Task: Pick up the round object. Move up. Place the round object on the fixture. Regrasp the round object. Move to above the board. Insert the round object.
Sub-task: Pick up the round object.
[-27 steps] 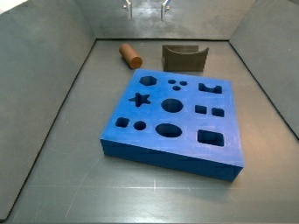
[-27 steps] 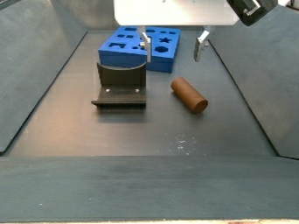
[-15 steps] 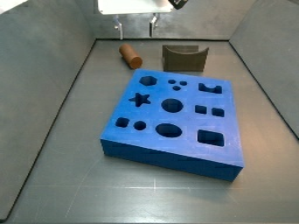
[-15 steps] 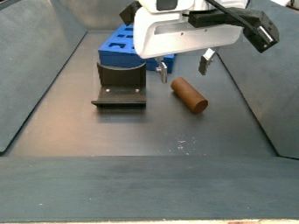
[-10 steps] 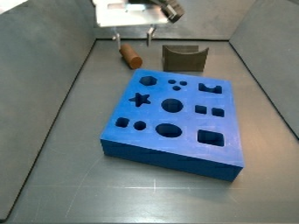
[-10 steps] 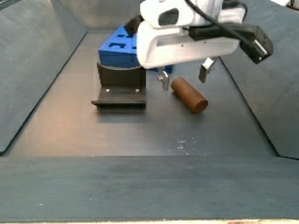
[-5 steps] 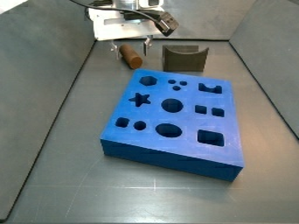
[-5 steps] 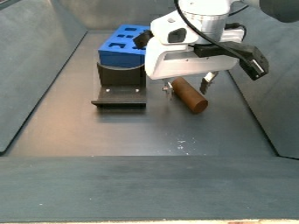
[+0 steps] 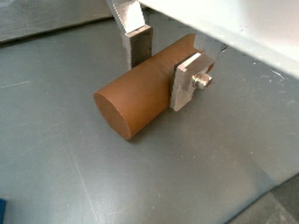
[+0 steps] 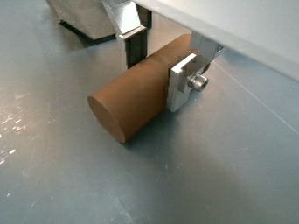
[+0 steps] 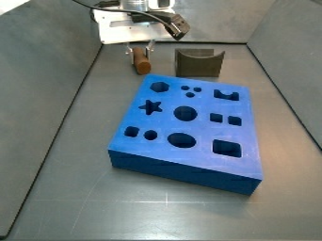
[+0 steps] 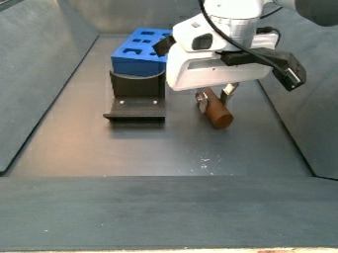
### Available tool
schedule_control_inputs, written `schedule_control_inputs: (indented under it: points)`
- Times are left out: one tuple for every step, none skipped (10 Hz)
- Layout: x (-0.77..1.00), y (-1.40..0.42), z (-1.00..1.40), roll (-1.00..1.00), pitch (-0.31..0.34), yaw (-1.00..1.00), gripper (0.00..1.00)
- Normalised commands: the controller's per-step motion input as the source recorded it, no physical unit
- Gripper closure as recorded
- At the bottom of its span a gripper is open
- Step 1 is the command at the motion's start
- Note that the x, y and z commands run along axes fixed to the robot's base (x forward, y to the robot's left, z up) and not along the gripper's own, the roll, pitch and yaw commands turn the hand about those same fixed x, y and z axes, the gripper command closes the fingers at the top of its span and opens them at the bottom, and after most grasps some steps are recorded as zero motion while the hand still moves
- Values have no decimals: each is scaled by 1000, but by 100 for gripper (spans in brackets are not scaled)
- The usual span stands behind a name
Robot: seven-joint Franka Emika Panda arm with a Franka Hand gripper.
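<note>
The round object (image 9: 135, 105) is a reddish-brown peg lying on its side on the grey floor. My gripper (image 9: 162, 77) is down over it, with one silver finger on each side of the peg, and the jaws are closed against its sides. Both wrist views show this; in the other one the gripper (image 10: 158, 77) grips the peg (image 10: 122, 105) the same way. In both side views the gripper (image 11: 141, 49) (image 12: 211, 97) stands over the peg (image 11: 142, 65) (image 12: 215, 114). The dark fixture (image 11: 199, 63) (image 12: 134, 96) stands beside it. The blue board (image 11: 208, 132) (image 12: 132, 67) lies apart.
Grey sloped walls (image 11: 51, 104) enclose the floor on both sides. The fixture's base also shows at the edge of a wrist view (image 10: 84, 22). The arm's white body (image 12: 218, 64) hides part of the board in a side view.
The gripper has come down from above and across to the peg. Over the last half second it lowered fully and its fingers closed in from a wide gap onto the peg's sides.
</note>
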Motion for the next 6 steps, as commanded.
schedule_control_inputs:
  points:
    - [0,0,0,0,0,0,100]
    - [0,0,0,0,0,0,100]
    - [0,0,0,0,0,0,100]
    - [0,0,0,0,0,0,100]
    - [0,0,0,0,0,0,100]
    - [0,0,0,0,0,0,100]
